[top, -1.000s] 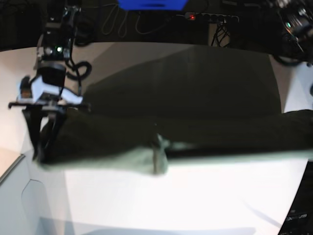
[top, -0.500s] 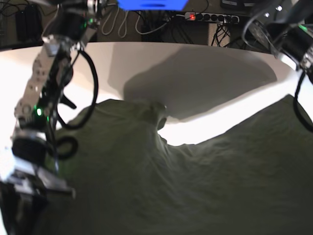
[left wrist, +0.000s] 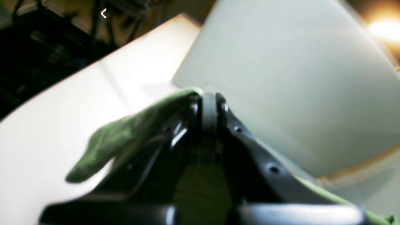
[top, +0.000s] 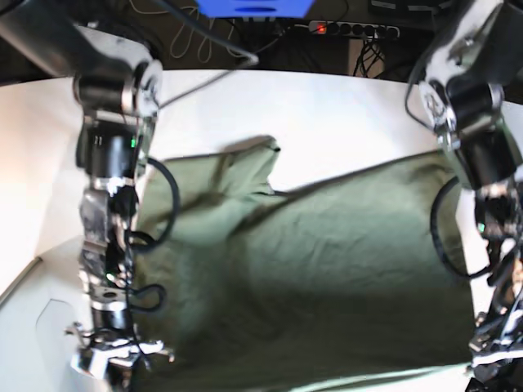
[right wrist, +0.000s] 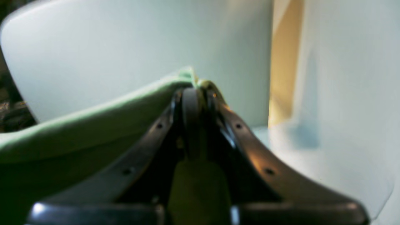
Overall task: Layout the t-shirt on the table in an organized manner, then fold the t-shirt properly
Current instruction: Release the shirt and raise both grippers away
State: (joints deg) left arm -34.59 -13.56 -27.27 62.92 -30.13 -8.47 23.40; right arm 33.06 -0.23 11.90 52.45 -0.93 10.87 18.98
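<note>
T-shirt (top: 310, 269) spread on table (top: 343, 114), corners pinched by both tools

Your t-shirt (top: 310, 269) fills the table (top: 343, 114) centre; bare room lies at 12 o'clock. Arms flank it at 9 and 3; the near edge looks crowded.

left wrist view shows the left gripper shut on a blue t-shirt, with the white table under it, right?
Not quite: the t-shirt is olive green, not blue, as the left wrist view shows. The rest holds: the left gripper is shut on the fabric, with the white table under it.
</note>
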